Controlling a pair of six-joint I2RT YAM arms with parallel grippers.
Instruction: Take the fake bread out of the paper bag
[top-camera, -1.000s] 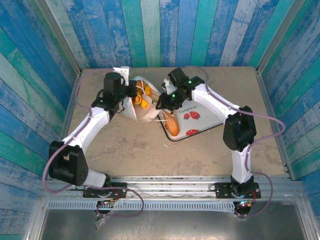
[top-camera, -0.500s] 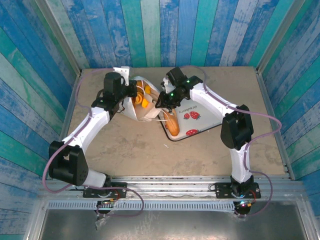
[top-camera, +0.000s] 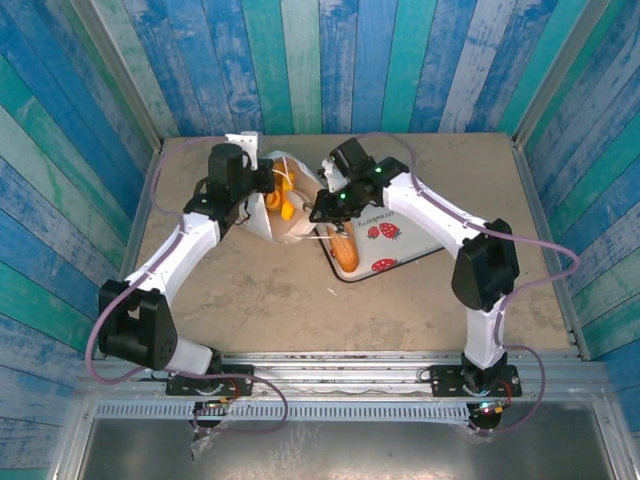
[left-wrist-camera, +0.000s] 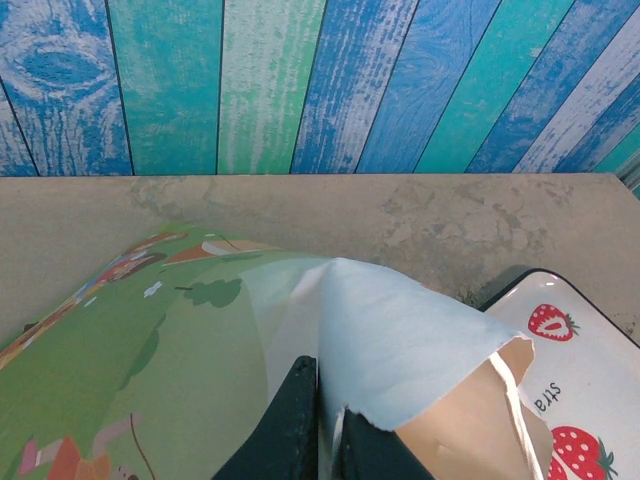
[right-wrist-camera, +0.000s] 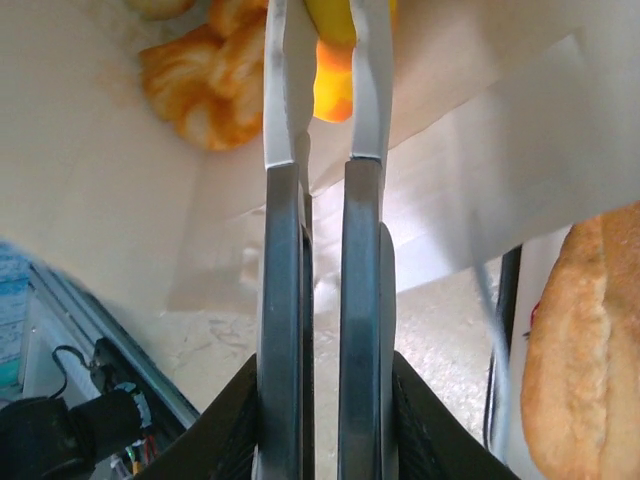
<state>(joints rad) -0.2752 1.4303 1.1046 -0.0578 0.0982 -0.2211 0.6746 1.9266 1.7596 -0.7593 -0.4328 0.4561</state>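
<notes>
Right wrist, right fingers (right-wrist-camera: 365, 100) inside paper bag (right-wrist-camera: 130, 180), pinching fake bread (right-wrist-camera: 333, 90)

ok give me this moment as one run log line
left jaws: shut on white paper bag rim | right jaws: inside bag, shut on orange plastic pastry | tan plastic loaf: on strawberry-print tray

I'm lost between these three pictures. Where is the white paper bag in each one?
Top external: the paper bag sits just left of centre, its mouth open.
Left wrist: lower left and centre, green printed side and white edge.
Right wrist: white paper across the top, an orange pastry inside.
Shared landmark: the strawberry tray beside the bag; bottom right in the left wrist view, its tan loaf at the right wrist's right edge.
</notes>
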